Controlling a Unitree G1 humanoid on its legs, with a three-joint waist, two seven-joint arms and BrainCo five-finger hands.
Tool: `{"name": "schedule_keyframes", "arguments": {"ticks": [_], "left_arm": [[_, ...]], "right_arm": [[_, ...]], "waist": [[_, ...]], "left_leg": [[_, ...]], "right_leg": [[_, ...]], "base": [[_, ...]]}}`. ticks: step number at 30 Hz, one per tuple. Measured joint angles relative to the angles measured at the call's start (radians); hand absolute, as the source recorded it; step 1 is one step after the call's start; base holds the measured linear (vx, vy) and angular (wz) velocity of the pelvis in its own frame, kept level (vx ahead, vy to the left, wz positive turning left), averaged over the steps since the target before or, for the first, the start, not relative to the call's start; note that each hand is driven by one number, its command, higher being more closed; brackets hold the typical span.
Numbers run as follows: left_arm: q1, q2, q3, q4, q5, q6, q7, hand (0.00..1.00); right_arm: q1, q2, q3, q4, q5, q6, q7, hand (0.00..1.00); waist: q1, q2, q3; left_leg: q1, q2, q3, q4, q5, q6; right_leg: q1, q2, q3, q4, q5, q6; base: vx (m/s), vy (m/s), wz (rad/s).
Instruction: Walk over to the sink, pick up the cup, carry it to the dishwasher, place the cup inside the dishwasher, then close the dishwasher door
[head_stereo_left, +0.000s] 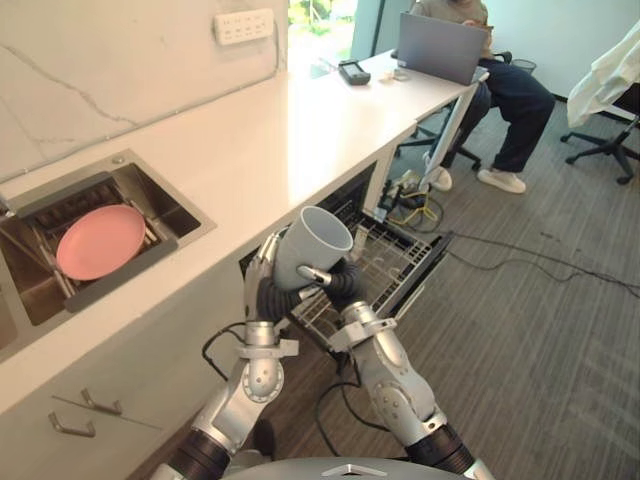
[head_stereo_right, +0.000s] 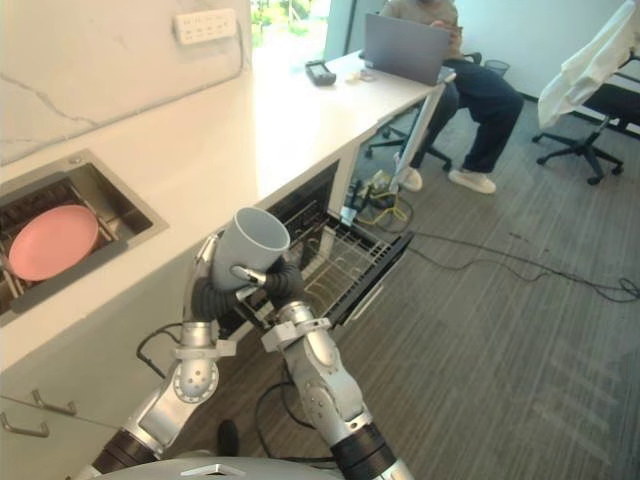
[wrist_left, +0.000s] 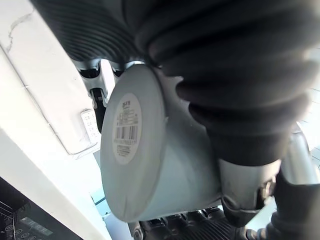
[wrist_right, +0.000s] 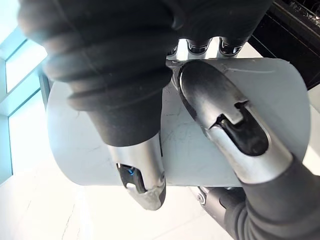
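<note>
A pale grey cup (head_stereo_left: 318, 243) is tilted, mouth up, in front of the counter's edge and above the near corner of the open dishwasher (head_stereo_left: 392, 262), whose wire rack is pulled out over the lowered door. My left hand (head_stereo_left: 264, 282) lies against its left side with fingers curved along the wall. On the cup's lower right, my right hand (head_stereo_left: 338, 284) has a finger wrapped across the front. The left wrist view shows the cup's (wrist_left: 135, 150) labelled base. In the right wrist view my fingers (wrist_right: 220, 110) curl round the cup (wrist_right: 285, 95).
The steel sink (head_stereo_left: 180, 215) at left holds a pink plate (head_stereo_left: 100, 242). A person (head_stereo_left: 505, 90) sits with a laptop (head_stereo_left: 440, 48) at the counter's far end. Cables (head_stereo_left: 540, 262) run across the floor; an office chair (head_stereo_left: 605, 130) stands at far right.
</note>
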Motion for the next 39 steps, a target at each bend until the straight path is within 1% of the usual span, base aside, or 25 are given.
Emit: {"name": "schedule_keyframes", "arguments": {"ticks": [1,4,6,7,9,12,14,16,18,20,22,23,24,25,26,27,28,29,30,31,32,34,35,37,39], "left_arm": [[0.004,0.000,0.000,0.000,-0.009,-0.002,0.000,0.00],[0.022,0.000,-0.005,0.011,-0.041,-0.002,-0.004,0.00],[0.040,-0.001,-0.007,0.030,-0.084,-0.002,-0.020,0.00],[0.044,-0.001,-0.005,0.041,-0.107,-0.001,-0.024,0.00],[0.054,-0.001,0.001,0.040,-0.162,-0.001,-0.025,0.00],[0.054,-0.003,0.015,0.039,-0.204,-0.001,-0.025,0.00],[0.056,-0.005,0.027,0.038,-0.230,-0.001,-0.026,0.00],[0.065,-0.016,0.059,0.037,-0.285,-0.001,-0.038,0.00],[0.078,-0.029,0.086,0.035,-0.339,0.000,-0.047,0.00],[0.095,-0.032,0.105,0.035,-0.388,0.000,-0.077,0.00],[0.127,-0.033,0.133,0.042,-0.458,0.000,-0.140,0.00],[0.147,-0.031,0.154,0.074,-0.497,0.003,-0.189,0.00],[0.153,-0.030,0.162,0.094,-0.508,0.010,-0.209,0.00],[0.159,-0.027,0.164,0.131,-0.520,0.027,-0.243,0.00],[0.167,-0.022,0.165,0.189,-0.553,0.056,-0.303,0.00],[0.170,-0.020,0.164,0.216,-0.565,0.068,-0.327,0.00],[0.176,-0.008,0.167,0.281,-0.583,0.095,-0.377,0.00],[0.179,0.001,0.170,0.351,-0.591,0.121,-0.424,0.00],[0.182,0.006,0.174,0.404,-0.592,0.141,-0.458,0.00],[0.182,0.010,0.182,0.462,-0.592,0.174,-0.482,0.00],[0.179,0.007,0.217,0.545,-0.600,0.209,-0.501,0.00],[0.143,0.021,0.275,0.615,-0.606,0.217,-0.504,0.00],[0.132,0.020,0.347,0.654,-0.646,0.210,-0.504,0.00],[0.125,0.029,0.397,0.692,-0.662,0.200,-0.503,0.00],[0.130,0.043,0.406,0.743,-0.654,0.207,-0.483,0.00]], "right_arm": [[0.000,0.000,0.000,0.000,-0.018,0.000,-0.007,1.00],[0.000,0.003,-0.002,-0.001,-0.049,0.000,-0.034,1.00],[0.000,0.003,-0.007,-0.001,-0.075,0.001,-0.040,1.00],[0.000,0.004,-0.010,-0.001,-0.076,0.003,-0.040,1.00],[0.000,0.010,-0.028,-0.001,-0.073,0.023,-0.044,1.00],[0.000,0.014,-0.052,-0.001,-0.074,0.027,-0.079,1.00],[0.001,0.025,-0.082,-0.001,-0.074,0.030,-0.085,1.00],[0.001,0.031,-0.122,-0.001,-0.076,0.042,-0.103,1.00],[0.004,0.032,-0.151,-0.001,-0.083,0.045,-0.114,1.00],[0.010,0.032,-0.187,-0.001,-0.118,0.055,-0.121,1.00],[0.021,0.029,-0.238,0.014,-0.159,0.073,-0.122,1.00],[0.026,0.018,-0.284,0.058,-0.193,0.084,-0.123,1.00],[0.026,0.013,-0.303,0.082,-0.202,0.088,-0.124,1.00],[0.025,-0.002,-0.328,0.120,-0.229,0.093,-0.127,1.00],[0.024,-0.030,-0.361,0.169,-0.263,0.111,-0.128,1.00],[0.021,-0.045,-0.375,0.190,-0.275,0.113,-0.128,1.00],[-0.006,-0.072,-0.403,0.251,-0.303,0.116,-0.131,1.00],[-0.050,-0.097,-0.432,0.311,-0.323,0.128,-0.141,1.00],[-0.091,-0.114,-0.451,0.353,-0.344,0.133,-0.150,1.00],[-0.134,-0.130,-0.471,0.389,-0.362,0.136,-0.152,1.00],[-0.201,-0.153,-0.487,0.431,-0.382,0.151,-0.156,1.00],[-0.269,-0.181,-0.500,0.470,-0.391,0.168,-0.168,1.00],[-0.330,-0.205,-0.502,0.512,-0.404,0.184,-0.170,1.00],[-0.399,-0.234,-0.501,0.576,-0.434,0.196,-0.169,1.00],[-0.478,-0.268,-0.499,0.661,-0.452,0.216,-0.142,1.00]], "waist": [[-0.001,0.000,0.000],[-0.001,0.001,-0.001],[-0.001,0.001,-0.001],[-0.001,0.001,-0.001],[0.000,0.001,-0.001],[0.001,0.002,-0.001],[0.001,0.002,-0.001],[0.002,0.002,-0.001],[0.003,0.002,-0.001],[0.004,0.002,-0.001],[0.008,0.003,-0.001],[0.010,0.005,0.000],[0.012,0.006,0.002],[0.022,0.009,0.006],[0.034,0.015,0.011],[0.035,0.019,0.017],[0.039,0.028,0.041],[0.043,0.037,0.064],[0.049,0.042,0.080],[0.054,0.046,0.102],[0.054,0.052,0.134],[0.070,0.055,0.173],[0.088,0.058,0.200],[0.103,0.066,0.224],[0.113,0.075,0.254]], "left_leg": [[0.000,0.001,0.000,0.000,0.000,0.000],[0.000,0.003,0.000,0.000,0.001,-0.001],[0.000,0.005,0.000,0.000,0.001,-0.002],[0.001,0.005,0.000,0.000,0.001,-0.002],[0.001,0.006,-0.001,0.000,0.002,-0.003],[0.001,0.006,-0.006,0.000,0.003,-0.004],[0.001,0.006,-0.008,0.000,0.004,-0.005],[0.007,0.006,-0.011,0.000,0.004,-0.005],[0.007,0.006,-0.012,0.000,0.004,-0.005],[0.007,0.006,-0.016,0.000,0.004,-0.006],[0.006,0.005,-0.024,0.000,0.005,-0.007],[0.001,0.003,-0.036,0.000,0.008,-0.011],[-0.002,0.003,-0.042,0.000,0.009,-0.010],[-0.005,0.003,-0.048,0.000,0.010,-0.011],[-0.016,0.003,-0.062,0.000,0.013,-0.015],[-0.023,0.003,-0.070,0.000,0.016,-0.017],[-0.033,0.003,-0.088,0.000,0.022,-0.022],[-0.050,0.006,-0.099,0.000,0.027,-0.027],[-0.067,0.010,-0.112,0.000,0.030,-0.026],[-0.079,0.012,-0.123,0.000,0.034,-0.030],[-0.094,0.016,-0.141,0.001,0.042,-0.034],[-0.100,0.020,-0.150,0.006,0.047,-0.037],[-0.109,0.021,-0.164,0.006,0.051,-0.038],[-0.130,0.020,-0.178,0.006,0.057,-0.040],[-0.148,0.017,-0.188,0.006,0.063,-0.043]], "right_leg": [[0.000,0.001,0.000,0.000,0.001,-0.001],[0.000,0.003,0.000,-0.001,0.001,-0.002],[0.001,0.004,0.000,-0.002,0.002,-0.003],[0.002,0.005,0.000,-0.004,0.003,-0.004],[0.003,0.006,-0.002,-0.005,0.004,-0.005],[0.008,0.006,-0.009,-0.007,0.004,-0.004],[0.011,0.006,-0.015,-0.010,0.005,-0.004],[0.019,0.006,-0.018,-0.012,0.005,-0.004],[0.020,0.006,-0.020,-0.012,0.005,-0.004],[0.023,0.007,-0.025,-0.013,0.005,-0.004],[0.026,0.007,-0.032,-0.015,0.005,-0.004],[0.030,0.006,-0.046,-0.016,0.005,-0.004],[0.031,0.006,-0.052,-0.018,0.005,-0.004],[0.034,0.005,-0.057,-0.022,0.007,-0.003],[0.033,0.007,-0.073,-0.026,0.010,-0.001],[0.032,0.007,-0.083,-0.027,0.010,-0.001],[0.031,0.010,-0.100,-0.027,0.012,-0.003],[0.020,0.015,-0.110,-0.027,0.015,-0.005],[0.007,0.021,-0.116,-0.030,0.021,-0.005],[0.002,0.024,-0.130,-0.036,0.028,-0.005],[0.001,0.032,-0.142,-0.045,0.035,-0.010],[0.003,0.039,-0.160,-0.051,0.039,-0.014],[0.002,0.044,-0.171,-0.058,0.043,-0.016],[-0.008,0.045,-0.193,-0.062,0.043,-0.015],[-0.018,0.045,-0.203,-0.067,0.045,-0.012]], "base": [[0.00,0.000,0.00],[0.00,0.000,0.00],[0.00,0.000,0.00],[0.00,0.000,0.00],[0.00,0.000,0.00],[0.00,0.000,0.06],[0.00,0.000,0.05],[0.00,0.000,0.02],[0.00,0.000,0.00],[0.01,0.001,0.06],[0.01,0.002,0.13],[0.01,0.003,0.22],[0.01,0.009,0.25],[-0.01,0.012,0.25],[-0.01,0.008,0.28],[-0.03,0.001,0.36],[-0.05,-0.005,0.36],[-0.08,-0.013,0.29],[-0.08,-0.019,0.21],[-0.08,-0.040,0.20],[-0.05,-0.038,0.31],[-0.03,-0.035,0.25],[-0.01,-0.042,0.14],[0.01,-0.047,0.19],[0.04,-0.031,0.20]]}}
